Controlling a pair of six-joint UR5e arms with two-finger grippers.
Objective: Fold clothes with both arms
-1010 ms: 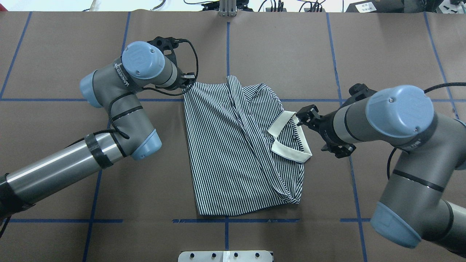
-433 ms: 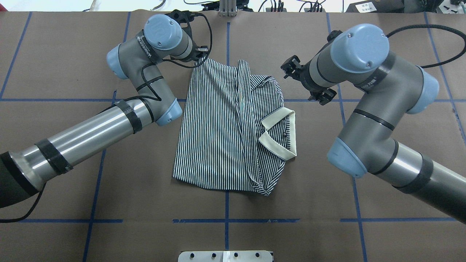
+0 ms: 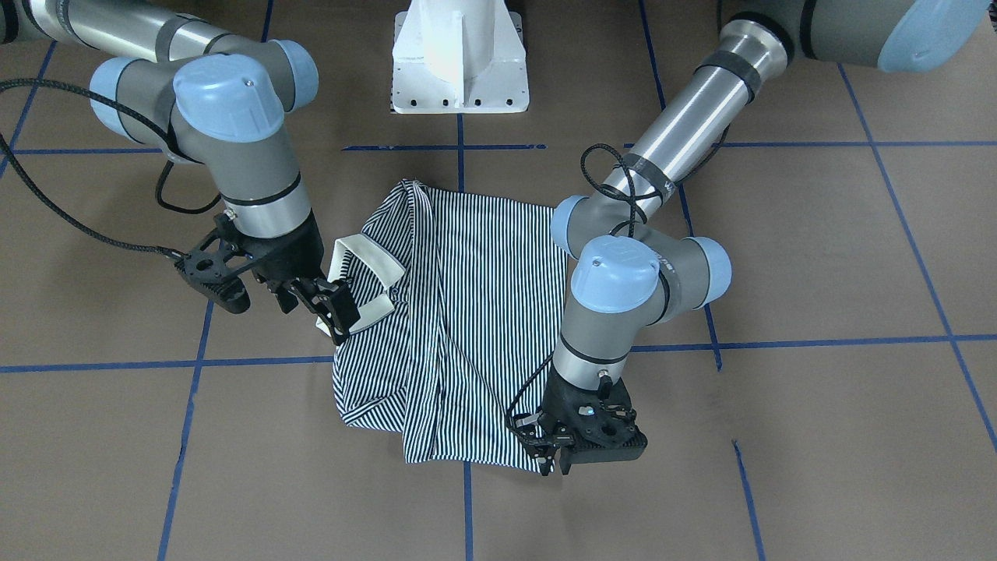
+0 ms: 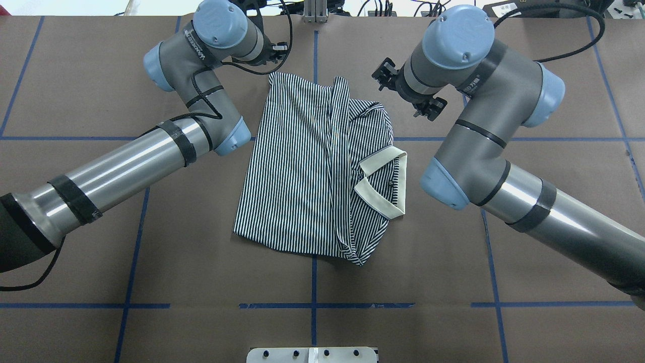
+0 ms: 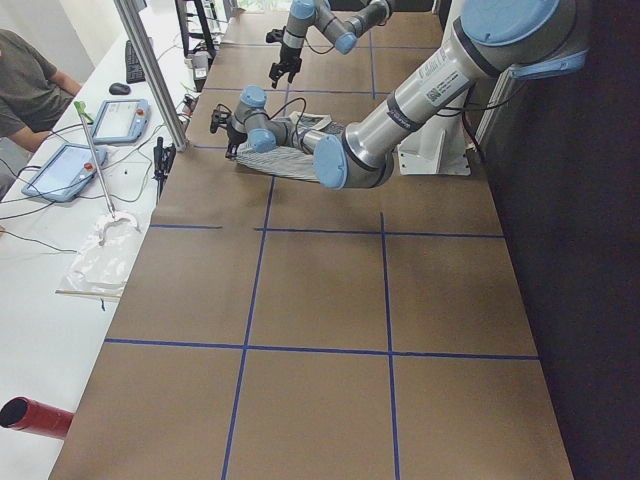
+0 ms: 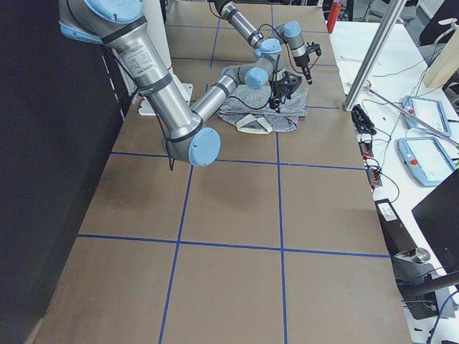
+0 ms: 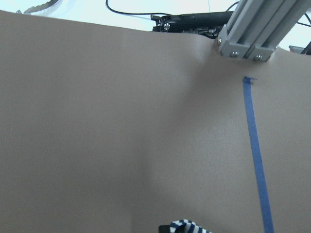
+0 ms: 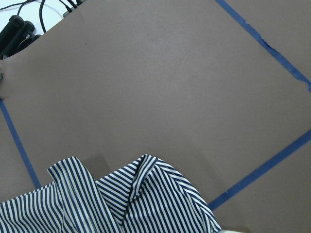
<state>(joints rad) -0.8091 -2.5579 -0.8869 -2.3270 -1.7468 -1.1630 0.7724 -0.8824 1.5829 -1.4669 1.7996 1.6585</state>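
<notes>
Overhead exterior view: 1 striped polo shirt [image 4: 297,176] lies roughly folded at the centre of the brown table [image 4: 151,262], its cream collar [image 4: 400,186] on the right side. At the shirt's far left corner, the left gripper [image 3: 549,460] is letting go of the fabric. The right gripper [image 4: 383,74] hangs near the far right edge, jaws apart, holding nothing.

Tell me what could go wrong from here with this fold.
1. The left hand is only just letting go of the shirt, at one far corner; more pull may twist it askew.
2. The right hand is open, holding nothing, near the collar side; descending, it may snag the collar instead of a corner.
3. The bunched ridge down the middle may get folded in.
</notes>
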